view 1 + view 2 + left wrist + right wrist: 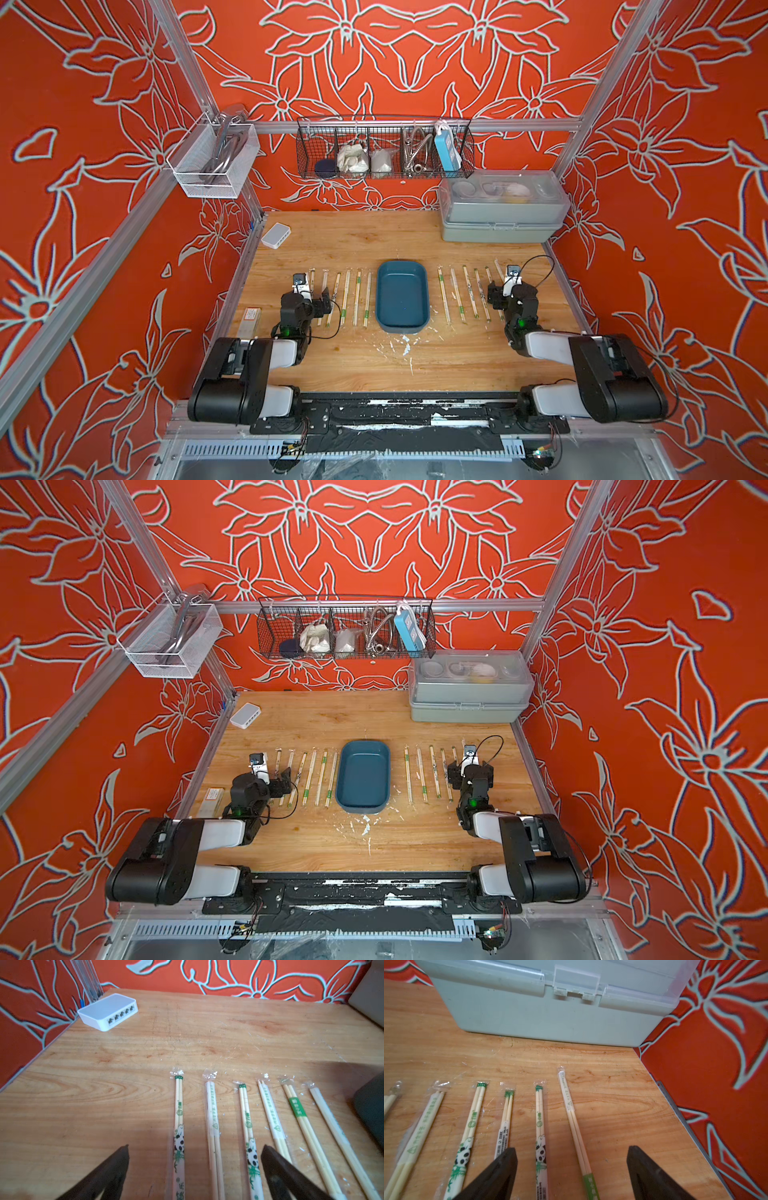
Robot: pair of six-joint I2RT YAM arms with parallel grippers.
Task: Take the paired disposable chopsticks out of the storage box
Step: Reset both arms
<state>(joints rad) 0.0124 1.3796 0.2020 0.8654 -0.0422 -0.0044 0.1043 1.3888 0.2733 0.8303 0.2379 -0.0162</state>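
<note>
Left gripper (195, 1151) and right gripper (571, 1150) gape wide, empty — paired disposable chopsticks (357, 297) lie in rows flanking the bare storage box (402, 297); light, stiff, slick-sleeved, likely best pinched mid-length.

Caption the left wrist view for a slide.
Open left gripper over six sleeved chopstick pairs laid side by side on the table, white hub at the back.

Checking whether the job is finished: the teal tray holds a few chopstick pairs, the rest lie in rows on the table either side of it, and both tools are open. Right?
Not quite: the teal tray is empty, as both top views show. The chopstick pairs lie in rows on the table either side of it, and the left tool and right tool are open.
</note>
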